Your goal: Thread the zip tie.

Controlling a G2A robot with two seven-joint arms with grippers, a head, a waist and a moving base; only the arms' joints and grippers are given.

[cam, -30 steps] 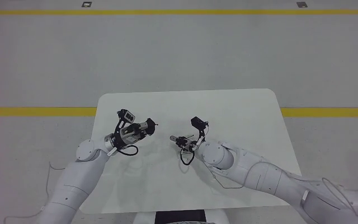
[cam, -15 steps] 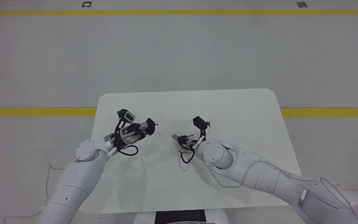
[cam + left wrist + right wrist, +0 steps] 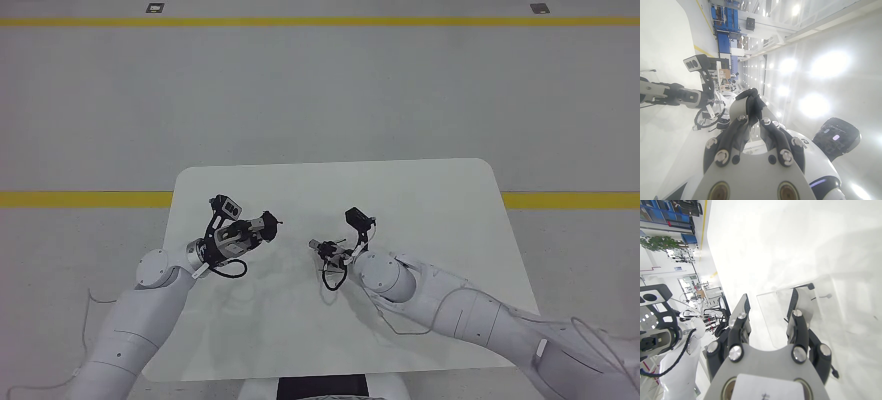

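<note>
The left gripper [image 3: 272, 225] is pinched together above the bench [image 3: 420, 190], and a thin dark end, it seems the zip tie [image 3: 280, 222], sticks out from it; the right gripper [image 3: 312, 246] is near, partly open

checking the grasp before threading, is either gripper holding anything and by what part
Right gripper is open, holding nothing. Left gripper is shut; whether it pinches anything cannot be told.

Ceiling lamps [image 3: 826, 63] flare across my left wrist view; my counter [image 3: 430, 190] lies evenly bright, shadows faint.
</note>
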